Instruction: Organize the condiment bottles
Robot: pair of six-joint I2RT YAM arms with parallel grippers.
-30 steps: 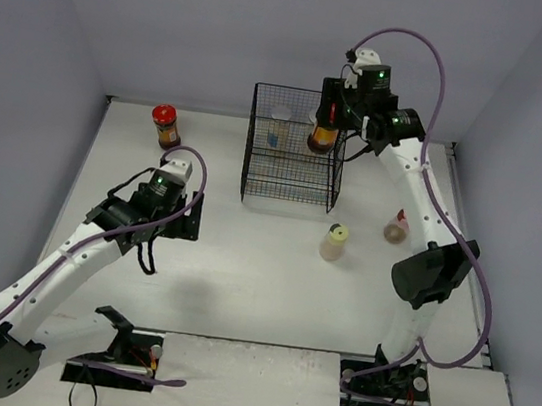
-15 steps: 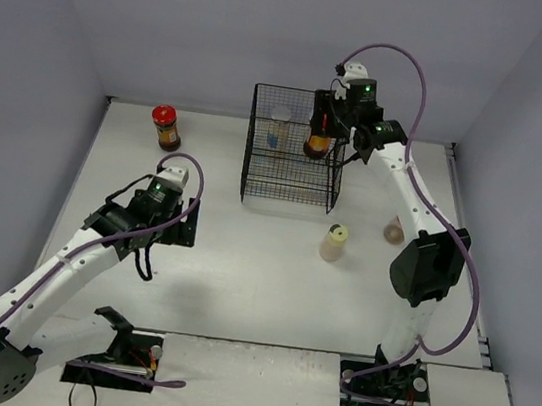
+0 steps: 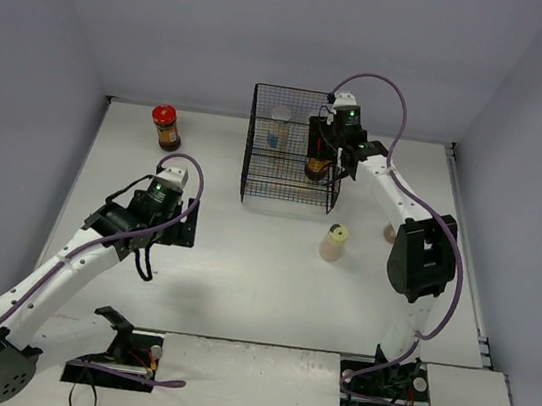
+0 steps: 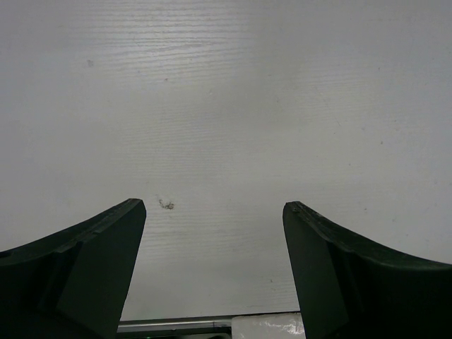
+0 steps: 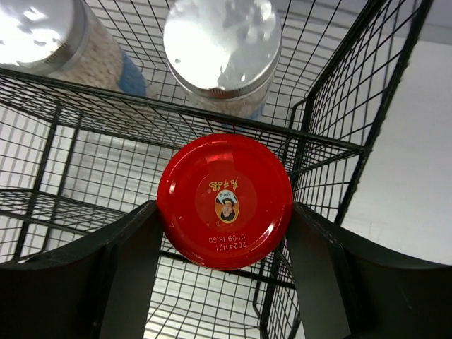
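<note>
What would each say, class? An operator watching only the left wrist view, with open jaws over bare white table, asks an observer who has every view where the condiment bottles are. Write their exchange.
Operator: Where is the nearest loose bottle?
Observer: A dark jar with a red lid stands near the far left corner of the white table, beyond your left gripper.
Operator: What is the right arm doing?
Observer: The right gripper has its jaws shut on a second red-lidded jar at the right side of the black wire mesh basket.
Operator: Is anything in the basket?
Observer: Two pale silver-capped bottles stand inside.
</note>
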